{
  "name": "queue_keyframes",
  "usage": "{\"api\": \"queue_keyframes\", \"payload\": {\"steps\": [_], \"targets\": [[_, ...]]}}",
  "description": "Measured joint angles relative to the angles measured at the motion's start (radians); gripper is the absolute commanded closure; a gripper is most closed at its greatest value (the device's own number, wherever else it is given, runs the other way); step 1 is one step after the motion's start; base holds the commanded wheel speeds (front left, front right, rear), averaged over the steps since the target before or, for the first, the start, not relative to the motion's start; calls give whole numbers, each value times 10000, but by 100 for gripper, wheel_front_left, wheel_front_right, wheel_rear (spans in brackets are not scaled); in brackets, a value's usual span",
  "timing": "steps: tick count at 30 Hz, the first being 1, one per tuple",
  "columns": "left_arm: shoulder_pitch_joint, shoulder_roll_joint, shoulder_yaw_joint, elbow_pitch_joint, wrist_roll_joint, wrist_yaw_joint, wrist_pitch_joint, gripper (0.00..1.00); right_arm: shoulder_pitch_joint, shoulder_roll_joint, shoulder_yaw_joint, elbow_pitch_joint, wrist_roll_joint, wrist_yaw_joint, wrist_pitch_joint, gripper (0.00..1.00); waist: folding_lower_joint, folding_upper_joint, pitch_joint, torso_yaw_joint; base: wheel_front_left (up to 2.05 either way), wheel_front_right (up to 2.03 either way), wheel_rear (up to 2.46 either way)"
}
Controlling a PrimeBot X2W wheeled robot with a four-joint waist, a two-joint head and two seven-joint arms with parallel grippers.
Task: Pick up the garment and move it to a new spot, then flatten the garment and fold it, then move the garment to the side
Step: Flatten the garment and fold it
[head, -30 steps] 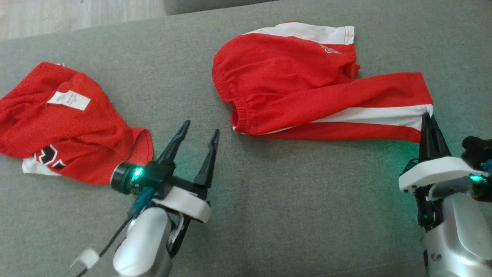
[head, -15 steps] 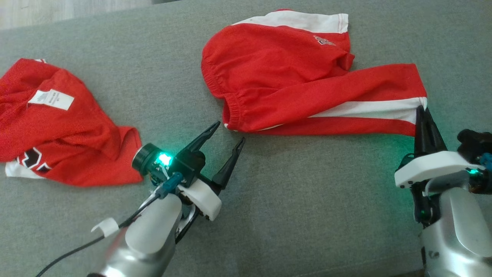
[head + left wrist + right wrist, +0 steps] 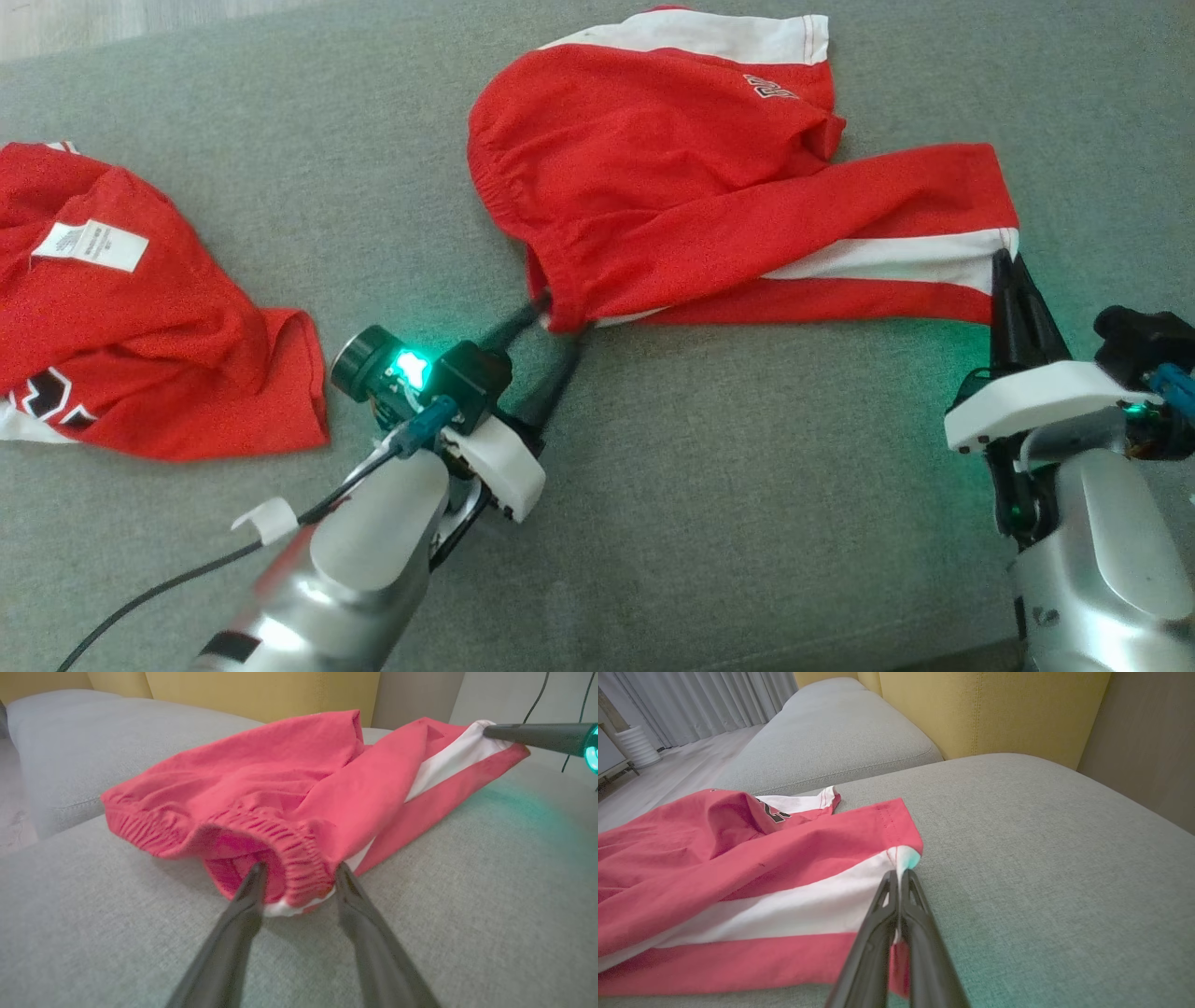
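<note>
Fingers first: on the left gripper (image 3: 557,324) we are seeing the two dark fingers spread, one tip on each side of the elastic waistband corner of the garment (image 3: 653,168). These are red shorts with a white side stripe, lying on the grey couch cushion (image 3: 747,485).

From the head view those tips are disappearing under the red edge. The left wrist view is giving us more. There the left gripper (image 3: 299,870) is straddling the gathered waistband, one tip sitting in the mouth of the waist opening and the other outside against the elastic. A sliver of white is peeking out between them. The rest of the garment (image 3: 280,774) is stretching away ahead of the fingertips.

Over at the far hem, the right gripper (image 3: 1005,261) is pressing its fingers together on the white corner. The right wrist view is making that plain: the right gripper (image 3: 899,877) is pinching the cloth, with fabric running down between the two fingers. The garment (image 3: 691,858) is spreading off to the left of those fingers.

The head view is also giving us a red jersey (image 3: 121,308) with a white label (image 3: 89,245), lying well apart, off to the left of the left fingers.
</note>
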Motion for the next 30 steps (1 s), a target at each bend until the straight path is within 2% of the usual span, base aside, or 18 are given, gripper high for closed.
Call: {"api": "queue_keyframes", "payload": {"steps": [6, 15, 22, 26, 30], "targets": [[-42, 109, -313, 67, -295, 0, 0, 100, -10, 0, -19, -48, 0, 0, 71, 100, 0, 0, -10, 85, 0, 0, 0], [-112, 305, -19, -199, -382, 4, 0, 100, -12, 0, 201, -362, 0, 0, 56, 100, -1, 0, -315, 237, 0, 0, 0], [-124, 754, 307, -702, -568, 4, 0, 100, -35, -56, 1137, -1313, 96, 0, -10, 100, -1, 0, -836, 298, 0, 0, 0], [-432, 1235, 368, -1156, -683, 2, 387, 100, -331, -546, 1730, -2065, 460, 0, 94, 100, -2, 0, -1172, 309, 0, 0, 0], [-1414, 1768, 441, -1862, -1101, 2, 980, 100, -1212, -1145, 2211, -2784, 819, 0, 316, 100, -2, 0, -1533, 342, 0, 0, 0]]}}
